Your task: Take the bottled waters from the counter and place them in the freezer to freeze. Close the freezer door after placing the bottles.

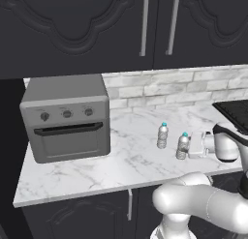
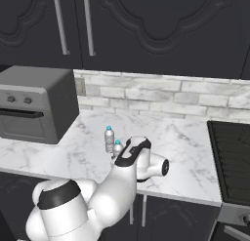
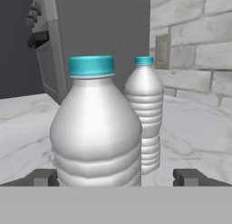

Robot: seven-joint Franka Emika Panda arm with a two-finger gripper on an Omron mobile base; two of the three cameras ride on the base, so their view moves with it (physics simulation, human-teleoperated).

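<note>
The near bottled water (image 3: 96, 128) stands upright on the marble counter (image 1: 72, 172), its long axis vertical, squarely ahead of the gripper (image 3: 115, 177). In the hand view it takes up the lower centre of the frame, its body rising between the two dark fingertips (image 3: 43, 177) at the bottom left and bottom right. The jaws are spread wide, one on either side of the bottle; the left fingertip sits close against the bottle's side and the right one stands clear of it. Nothing is pinched yet.

The far bottled water (image 3: 145, 114) stands upright just behind and to the right of the first in that view, close beside it and probably not touching. In the left base view the two bottles sit right of centre on the counter, the near one (image 1: 182, 146) just left of the white hand and the other (image 1: 162, 135) a little further left and back. The grey toaster oven (image 1: 68, 118) occupies the left side of the counter.

Judged from this, the coming move is a short straight advance, then a squeeze around the bottle's ribbed body without nudging its neighbour.
</note>
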